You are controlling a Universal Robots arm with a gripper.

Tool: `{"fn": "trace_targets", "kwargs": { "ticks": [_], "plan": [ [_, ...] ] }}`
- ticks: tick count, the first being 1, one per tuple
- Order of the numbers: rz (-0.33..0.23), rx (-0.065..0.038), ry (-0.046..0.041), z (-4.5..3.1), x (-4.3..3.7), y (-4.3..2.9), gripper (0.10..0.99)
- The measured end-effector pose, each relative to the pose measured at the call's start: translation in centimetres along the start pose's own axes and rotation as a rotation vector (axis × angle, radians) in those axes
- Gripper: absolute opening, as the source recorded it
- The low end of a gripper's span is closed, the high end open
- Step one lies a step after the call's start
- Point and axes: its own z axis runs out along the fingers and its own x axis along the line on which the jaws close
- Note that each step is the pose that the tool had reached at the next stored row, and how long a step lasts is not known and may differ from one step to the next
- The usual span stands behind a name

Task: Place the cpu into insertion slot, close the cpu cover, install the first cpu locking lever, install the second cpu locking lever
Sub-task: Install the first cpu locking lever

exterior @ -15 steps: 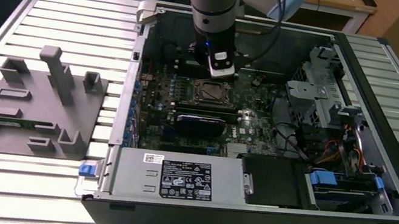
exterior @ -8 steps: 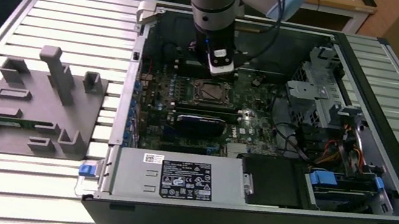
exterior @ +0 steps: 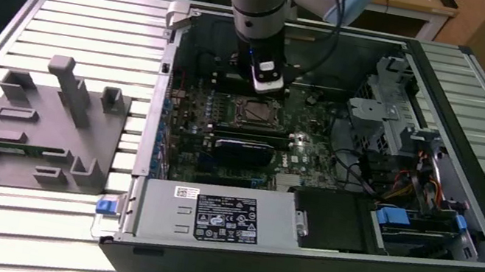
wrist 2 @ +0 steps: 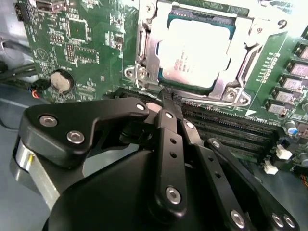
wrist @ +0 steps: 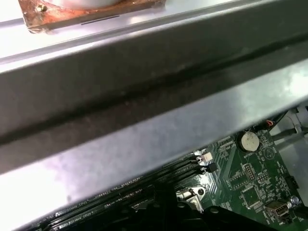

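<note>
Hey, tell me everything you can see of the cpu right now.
The cpu is a flat square chip with a silvery metal top that glares under the light. A thin green edge shows along one side. It lies flat, parallel to the green board. The silvery cover frames it and appears to lie over its rim, so the top shows through the window. The gripper is close to one corner of the frame and does not touch the chip.

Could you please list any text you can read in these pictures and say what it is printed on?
Little text can be read.
On the power supply label: too small.
On the cpu: washed out by glare.
White lettering on the circuit board: "CPU1", the rest blurred.
</note>
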Motion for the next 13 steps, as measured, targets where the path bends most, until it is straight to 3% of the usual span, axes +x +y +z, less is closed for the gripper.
{"fn": "trace_targets", "kwargs": {
  "ticks": [9, 13],
  "plan": [
    [0.007, 0.008, -0.0055, 0.32, 0.06, -0.07, 0.106],
    [0.008, 0.008, -0.006, -0.2, -0.03, 0.07, 0.106]
  ]
}}
